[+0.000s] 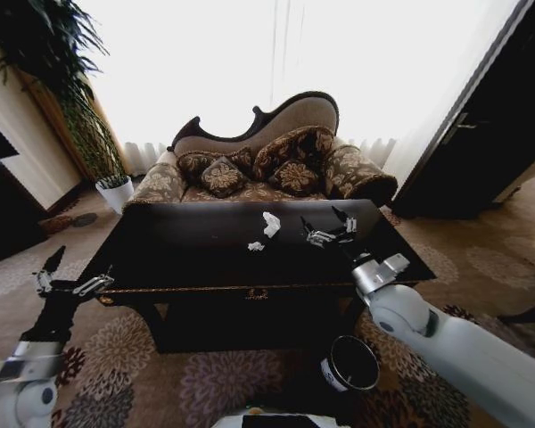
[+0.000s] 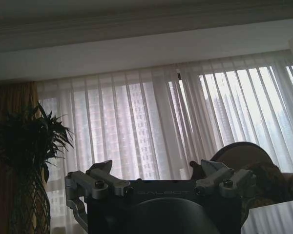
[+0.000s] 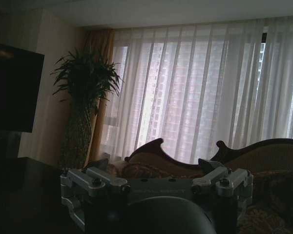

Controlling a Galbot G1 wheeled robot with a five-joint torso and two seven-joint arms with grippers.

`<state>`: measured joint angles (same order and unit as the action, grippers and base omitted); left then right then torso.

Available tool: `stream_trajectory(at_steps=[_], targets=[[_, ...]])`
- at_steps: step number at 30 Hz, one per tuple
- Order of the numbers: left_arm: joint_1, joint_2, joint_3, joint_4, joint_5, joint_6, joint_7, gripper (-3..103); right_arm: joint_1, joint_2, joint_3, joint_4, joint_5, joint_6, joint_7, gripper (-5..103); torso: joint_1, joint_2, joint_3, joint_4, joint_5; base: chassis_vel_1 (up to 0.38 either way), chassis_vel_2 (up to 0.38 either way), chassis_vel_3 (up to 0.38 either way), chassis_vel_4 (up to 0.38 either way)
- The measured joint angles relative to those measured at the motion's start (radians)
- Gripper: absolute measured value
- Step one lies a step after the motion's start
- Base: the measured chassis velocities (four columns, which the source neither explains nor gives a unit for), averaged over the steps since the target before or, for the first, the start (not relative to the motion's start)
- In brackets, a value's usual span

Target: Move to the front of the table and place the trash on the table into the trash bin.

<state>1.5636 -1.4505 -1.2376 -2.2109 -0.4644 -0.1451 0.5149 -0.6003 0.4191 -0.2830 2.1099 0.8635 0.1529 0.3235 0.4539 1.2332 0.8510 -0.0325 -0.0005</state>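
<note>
Two white paper wads (image 1: 266, 229) lie mid-table (image 1: 205, 267), just left of the right gripper (image 1: 328, 230), which hovers over the tabletop with fingers spread, holding nothing. The left gripper (image 1: 71, 275) hangs off the table's left corner, also open and empty. The trash bin (image 1: 350, 364) stands on the carpet below the right arm, its contents too dark to tell.

A patterned sofa (image 1: 267, 160) piled with cushions (image 1: 294, 176) is seen under bright white curtains (image 1: 276, 53) — a tall plant (image 1: 76, 107) in a white pot (image 1: 116, 192) is set beside it, over a floral carpet (image 1: 223, 379)
</note>
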Motion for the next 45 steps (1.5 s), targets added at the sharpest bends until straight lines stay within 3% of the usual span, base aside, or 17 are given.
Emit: stream_trajectory(at_steps=[2,3,7,8,10,27,39,45], targets=[[-0.002,-0.007,0.008,-0.010,0.008,0.000,0.000,100,0.207,0.000,-0.198,-0.035,0.025,-0.011,-0.004,100,0.000,0.000,0.000,-0.0002,0.0008,0.000,0.000,0.000,0.000],[-0.002,-0.007,0.008,-0.010,0.008,0.000,0.000,100,0.207,0.000,-0.198,-0.035,0.025,-0.011,-0.004,100,0.000,0.000,0.000,-0.0002,0.0008,0.000,0.000,0.000,0.000],[-0.003,-0.020,0.018,-0.021,0.022,0.000,0.002,100,0.569,0.055,-0.524,-0.115,0.064,-0.035,-0.011,100,0.000,0.000,0.000,0.0003,0.0001,0.000,0.000,0.000,0.000],[-0.003,-0.020,0.018,-0.021,0.022,0.000,0.002,100,0.569,0.055,-0.524,-0.115,0.064,-0.035,-0.011,100,0.000,0.000,0.000,0.0003,0.0001,0.000,0.000,0.000,0.000],[-0.002,-0.023,0.019,-0.022,0.025,-0.002,0.002,100,0.680,0.089,-0.625,-0.153,0.064,-0.037,-0.025,100,0.000,0.000,0.000,0.0001,0.0000,0.000,0.000,0.000,0.000],[-0.005,-0.020,0.019,-0.015,0.025,-0.008,0.003,100,1.000,0.307,-0.943,-0.340,-0.001,-0.081,-0.154,100,0.000,0.000,0.000,-0.0002,0.0000,0.000,0.000,0.000,0.000],[-0.013,-0.022,0.025,-0.001,0.024,-0.019,0.003,100,1.076,0.428,-1.040,-0.512,-0.070,-0.155,-0.181,100,0.000,0.000,0.000,0.0000,0.0003,0.000,0.000,0.000,0.000],[-0.018,-0.018,0.030,0.015,0.024,-0.024,0.003,100,1.059,0.443,-1.047,-0.577,-0.018,-0.209,-0.198,100,0.000,0.000,0.000,0.0000,0.0002,0.000,0.000,0.000,0.000]])
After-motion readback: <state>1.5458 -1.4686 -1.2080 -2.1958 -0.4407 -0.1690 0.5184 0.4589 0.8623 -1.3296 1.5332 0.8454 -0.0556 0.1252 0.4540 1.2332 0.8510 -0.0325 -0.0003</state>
